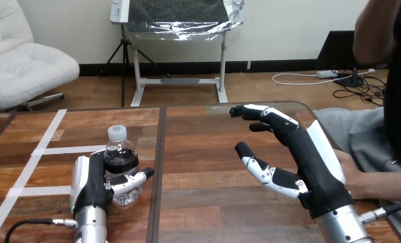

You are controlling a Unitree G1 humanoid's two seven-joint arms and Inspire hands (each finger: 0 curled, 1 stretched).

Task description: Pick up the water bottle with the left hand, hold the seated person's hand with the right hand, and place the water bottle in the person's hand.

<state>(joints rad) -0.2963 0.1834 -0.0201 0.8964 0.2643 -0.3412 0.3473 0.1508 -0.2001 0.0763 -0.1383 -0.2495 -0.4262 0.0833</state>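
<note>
Fingers and thumb of left robot hand (93, 183) curled round water bottle (121, 161), which we see upright on bench (208, 202), just left of centre seam (white cap on top). Right robot hand (310, 157) released, fingers stretched forward, thumb out, near bench's right edge. Person's hand (351, 174) lies just beside it, partly hidden behind; we cannot tell whether they touch. White tape strips (51, 150) cross bench at left.
</note>
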